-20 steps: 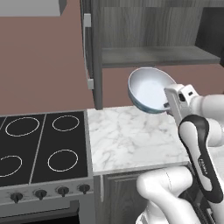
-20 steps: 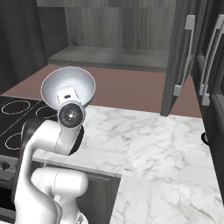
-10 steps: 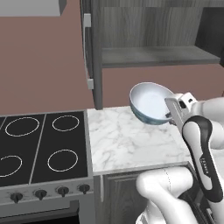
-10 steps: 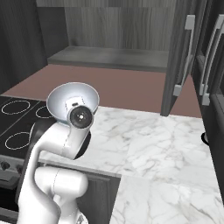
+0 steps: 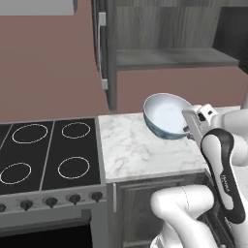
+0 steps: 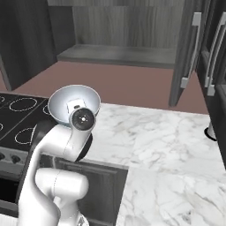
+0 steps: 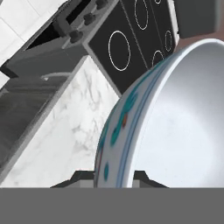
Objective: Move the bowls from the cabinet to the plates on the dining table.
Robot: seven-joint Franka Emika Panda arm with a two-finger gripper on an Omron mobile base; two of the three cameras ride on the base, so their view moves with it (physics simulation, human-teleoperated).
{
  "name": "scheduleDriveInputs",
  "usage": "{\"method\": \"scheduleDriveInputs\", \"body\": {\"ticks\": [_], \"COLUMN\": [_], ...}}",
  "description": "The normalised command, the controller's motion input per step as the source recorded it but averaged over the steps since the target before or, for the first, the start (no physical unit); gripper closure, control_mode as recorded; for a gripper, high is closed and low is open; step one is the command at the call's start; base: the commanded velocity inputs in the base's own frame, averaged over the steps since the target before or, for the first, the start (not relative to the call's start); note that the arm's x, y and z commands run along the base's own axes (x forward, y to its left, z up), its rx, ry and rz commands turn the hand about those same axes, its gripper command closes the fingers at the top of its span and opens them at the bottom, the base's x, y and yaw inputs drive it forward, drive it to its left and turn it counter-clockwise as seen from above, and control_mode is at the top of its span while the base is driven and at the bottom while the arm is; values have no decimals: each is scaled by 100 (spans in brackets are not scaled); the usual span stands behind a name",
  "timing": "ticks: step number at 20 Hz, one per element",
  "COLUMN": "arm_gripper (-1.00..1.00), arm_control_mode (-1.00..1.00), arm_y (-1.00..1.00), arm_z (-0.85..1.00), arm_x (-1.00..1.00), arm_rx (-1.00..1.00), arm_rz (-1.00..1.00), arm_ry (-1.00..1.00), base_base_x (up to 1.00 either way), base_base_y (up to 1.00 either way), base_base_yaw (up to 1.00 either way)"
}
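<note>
Over the marble bench beside the stove we've got the patterned bowl pinched by its rim, fingers clamped tight, bowl tilted on edge above them.

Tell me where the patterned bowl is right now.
The patterned bowl is held by its rim in the end effector, tilted above the marble counter just right of the black stove, below the open cabinet.

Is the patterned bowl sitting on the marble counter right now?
No, the patterned bowl is held tilted in the air by the gripper, clamped on its rim, above the marble counter.
</note>
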Motion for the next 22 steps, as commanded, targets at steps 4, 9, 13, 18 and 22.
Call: {"method": "scheduleDriveInputs", "body": {"ticks": [4,9,13,18,22], "arm_gripper": [100,100,100,100,100], "arm_control_mode": [100,100,100,100,100], "arm_y": [0,0,0,0,0], "arm_z": [0,0,0,0,0], "arm_x": [0,0,0,0,0], "arm_rx": [0,0,0,0,0], "arm_rz": [0,0,0,0,0], "arm_ry": [0,0,0,0,0], "base_base_x": [-79,-78,-65,-54,-37], "base_base_y": [67,76,82,92,100], "base_base_yaw": [0,0,11,27,33]}}
